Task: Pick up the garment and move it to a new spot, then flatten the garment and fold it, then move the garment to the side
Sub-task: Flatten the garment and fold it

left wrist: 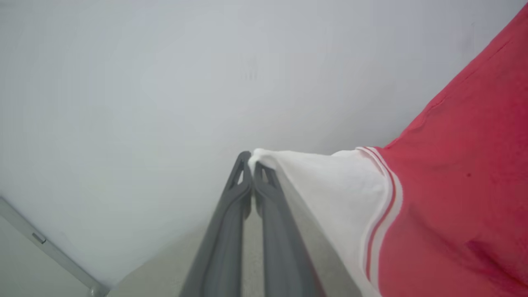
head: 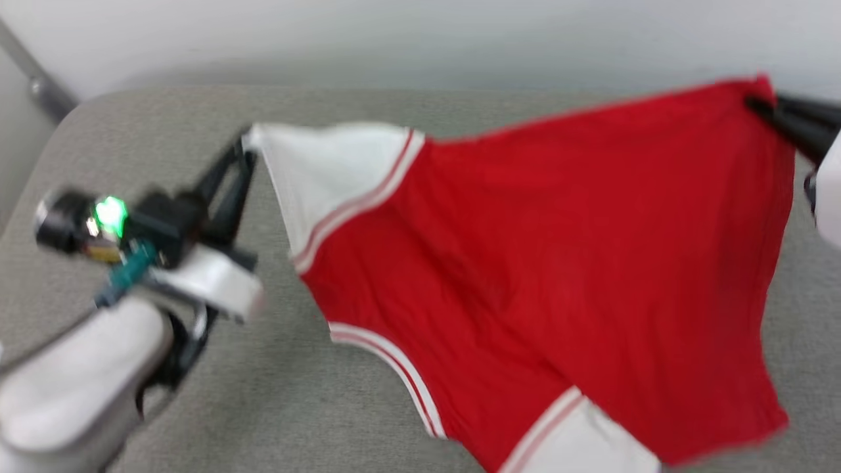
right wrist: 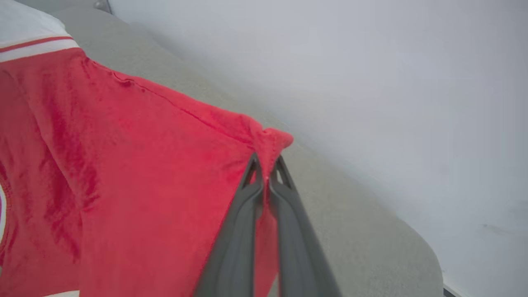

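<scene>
We've got the garment [head: 558, 249] strung over the grey worktop [head: 263, 407], left gripper [head: 250, 141] pinching a white sleeve tip, right gripper [head: 755, 104] nipped tight on a red hem corner. Both holds look thin to us, so a harder pull apart could slip 1 corner free and dump the cloth in a heap. No writing reads here, just plain red and striped trim.

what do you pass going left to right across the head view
left gripper, pinching the sleeve tip → white sleeve → red body of the garment → right gripper, clamped on the garment's corner
</scene>
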Robot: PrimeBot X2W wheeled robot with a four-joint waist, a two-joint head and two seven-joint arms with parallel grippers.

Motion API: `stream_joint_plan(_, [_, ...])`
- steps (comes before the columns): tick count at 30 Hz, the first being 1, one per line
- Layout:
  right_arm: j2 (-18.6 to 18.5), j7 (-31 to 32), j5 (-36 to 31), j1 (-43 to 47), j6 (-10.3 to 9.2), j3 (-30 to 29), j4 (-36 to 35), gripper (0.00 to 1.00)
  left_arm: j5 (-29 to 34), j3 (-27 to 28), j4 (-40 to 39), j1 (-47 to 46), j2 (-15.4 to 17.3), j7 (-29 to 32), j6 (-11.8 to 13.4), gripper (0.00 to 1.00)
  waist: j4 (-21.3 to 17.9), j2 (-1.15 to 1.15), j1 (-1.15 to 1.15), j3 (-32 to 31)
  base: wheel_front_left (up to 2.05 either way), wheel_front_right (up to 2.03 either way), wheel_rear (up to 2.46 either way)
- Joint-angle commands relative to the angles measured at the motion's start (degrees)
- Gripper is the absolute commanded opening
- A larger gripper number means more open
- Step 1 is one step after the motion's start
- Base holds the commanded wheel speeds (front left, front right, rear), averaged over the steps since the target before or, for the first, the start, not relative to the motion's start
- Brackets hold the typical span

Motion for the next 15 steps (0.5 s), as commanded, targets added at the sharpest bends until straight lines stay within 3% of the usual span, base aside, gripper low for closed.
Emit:
stream_joint_plan(1, [0.7, -0.3, -0.2, -1.0, -0.04, -0.1, 0.0, 0.0, 0.3, 0.4, 0.3, -1.0, 0.0, 0.2, -0.2, 0.0, -0.7, 0.0, 0.0, 0.2, 0.0, 0.0, 0.0])
stream_joint_plan(15, [6.8, -5.7, -8.5, -20.8, -0.04, -4.7, 3.7, 0.0, 5.7, 5.3, 9.1, -32.9, -4.1, 4.8, -7.5, 0.0, -4.3, 0.0, 0.0, 10.4, 0.0, 0.0, 0.0])
